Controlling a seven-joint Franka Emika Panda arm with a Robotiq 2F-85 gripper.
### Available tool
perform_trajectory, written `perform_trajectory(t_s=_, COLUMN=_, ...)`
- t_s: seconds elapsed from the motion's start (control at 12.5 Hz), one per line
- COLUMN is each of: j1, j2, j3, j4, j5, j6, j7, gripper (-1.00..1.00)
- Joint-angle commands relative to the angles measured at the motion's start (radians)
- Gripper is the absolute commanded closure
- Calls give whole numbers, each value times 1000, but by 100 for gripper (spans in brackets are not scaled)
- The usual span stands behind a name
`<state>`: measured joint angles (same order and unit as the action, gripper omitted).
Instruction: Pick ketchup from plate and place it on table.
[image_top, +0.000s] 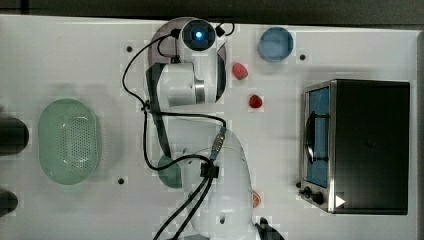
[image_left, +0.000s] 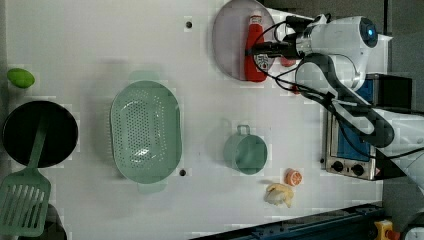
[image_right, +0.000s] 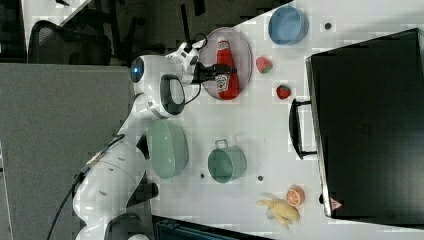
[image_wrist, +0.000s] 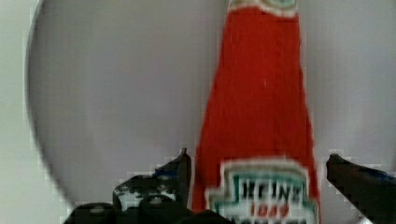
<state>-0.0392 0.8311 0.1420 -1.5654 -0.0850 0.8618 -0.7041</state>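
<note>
On the plate (image_right: 239, 44) at the right view's 12 o'clock, the ketchup (image_right: 224, 70) is seen lying flat, straddled at its label by the end effector (image_wrist: 257, 175), fingers spread, not yet closed.

Bare table (image_left: 210, 120) beside plate (image_left: 227, 45) — mug (image_left: 246, 152) farther off

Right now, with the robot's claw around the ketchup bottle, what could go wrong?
The ketchup lies flat on the plate, with the gripper open, one jaw on each side of the label end. If the jaws close off-centre, the round bottle may roll or slip out. The jaws sit low, so they might scrape or nudge the plate. Two red fruits lie on the table nearby; setting the bottle down there could bump them.
</note>
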Motion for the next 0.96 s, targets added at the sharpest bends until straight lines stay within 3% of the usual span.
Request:
perform_trajectory(t_s=0.08, j1=2, j2=36, j3=6, j4=31, j5=-2, j6=42, j7=-42, gripper=-100)
perform_trajectory(t_s=0.16, j1=2, j2=34, j3=5, j4=31, j5=-2, j6=43, j7=-42, gripper=-91)
perform_trajectory(t_s=0.4, j1=2, j2=31, j3=6, j4=29, j5=-2, j6=41, j7=-38, gripper=-19)
perform_trajectory(t_s=0.64, j1=2, j2=1, j3=7, j4=30, j5=0, j6=42, j7=-30, gripper=-18)
perform_trajectory(t_s=0.96, j1=-18, j2=-154, j3=7, j4=23, j5=2, j6=-51, j7=72, gripper=-18)
